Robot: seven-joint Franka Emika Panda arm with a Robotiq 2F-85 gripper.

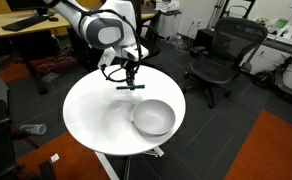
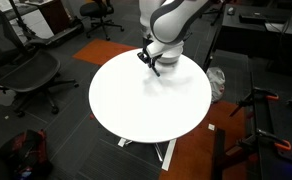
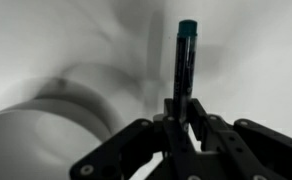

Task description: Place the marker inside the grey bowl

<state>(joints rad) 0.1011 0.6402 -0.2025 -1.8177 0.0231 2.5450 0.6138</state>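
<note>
The marker (image 3: 185, 62), a thin dark pen with a teal cap, sticks out from between my gripper's fingers (image 3: 183, 108) in the wrist view. In an exterior view the gripper (image 1: 132, 78) holds the marker (image 1: 132, 87) level just above the far part of the round white table (image 1: 91, 110). The grey bowl (image 1: 153, 118) stands on the table, nearer the camera than the gripper and apart from it. Part of its rim shows in the wrist view (image 3: 46, 125) at lower left. In an exterior view the gripper (image 2: 152, 62) hangs over the table's far edge; the bowl is partly hidden there.
The table (image 2: 146, 100) stands on a white pedestal. Black office chairs (image 1: 218, 55) (image 2: 31, 75) stand around it, with desks behind and an orange carpet patch (image 1: 276, 150) on the floor.
</note>
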